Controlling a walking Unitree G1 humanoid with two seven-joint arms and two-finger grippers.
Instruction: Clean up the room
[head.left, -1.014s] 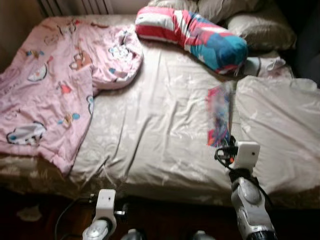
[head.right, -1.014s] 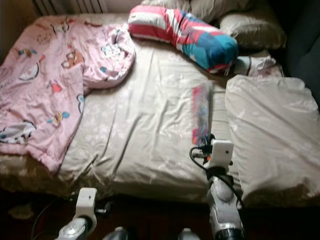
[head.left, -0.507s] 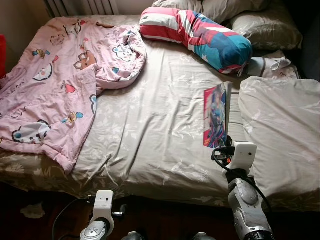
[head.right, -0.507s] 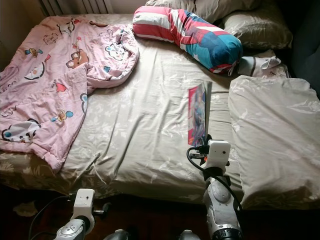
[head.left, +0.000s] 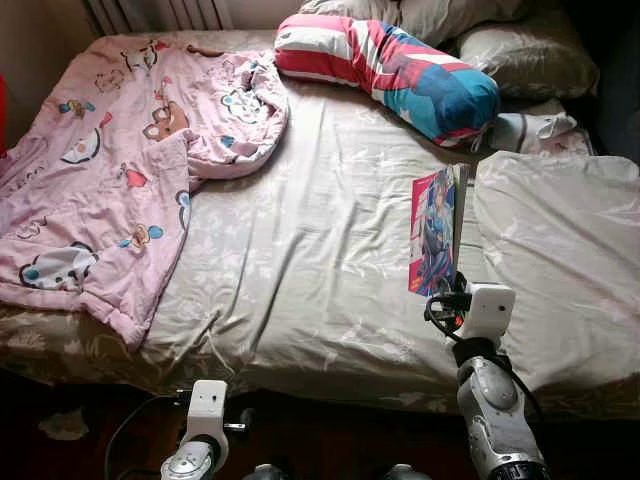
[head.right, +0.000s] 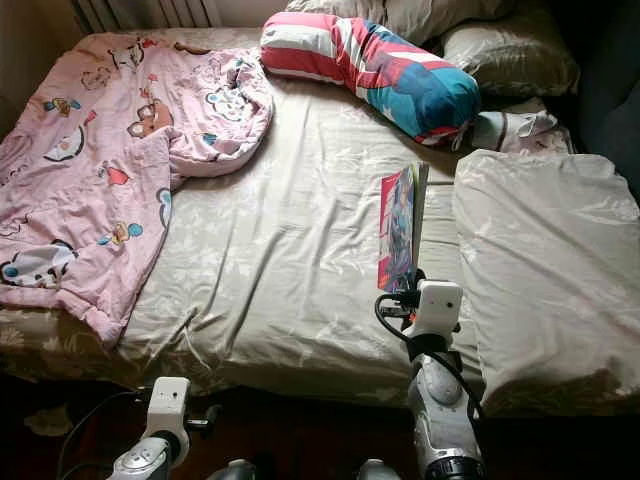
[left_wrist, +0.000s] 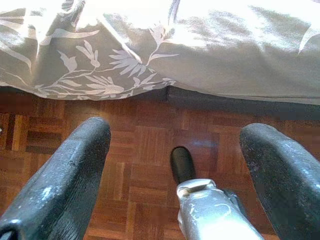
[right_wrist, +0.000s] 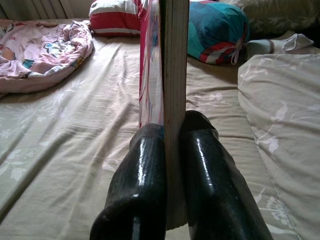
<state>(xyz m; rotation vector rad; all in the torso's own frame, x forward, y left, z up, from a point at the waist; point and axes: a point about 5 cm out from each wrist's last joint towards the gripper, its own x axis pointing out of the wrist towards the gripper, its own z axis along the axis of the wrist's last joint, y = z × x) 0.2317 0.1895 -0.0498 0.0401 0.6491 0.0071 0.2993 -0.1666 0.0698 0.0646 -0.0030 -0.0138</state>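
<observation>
Right gripper (right_wrist: 172, 150) is pinching a book (head.left: 436, 232) at its lower edge, one finger on each cover, holding it upright on edge over the bed (head.left: 300, 260), just beside the big beige pillow (head.left: 560, 260). Grip looks narrow: only the fingertips are on the book, and most of it stands tall above them.

Left gripper (left_wrist: 175, 165) hangs idle with fingers spread, low over the parquet floor (left_wrist: 145, 150) at the bed edge.

Step in hand, my read: carry the book off the bed to wherever it belongs. Advice:
- keep the pinch firm; the tall book will lever against the fingertips
- move slowly, no wrist roll, spine vertical
- keep it clear of the pillow and the striped bolster (head.left: 390, 70) when turning away
- the pink blanket (head.left: 110, 170) is crumpled over the left side of the bed, a later job
</observation>
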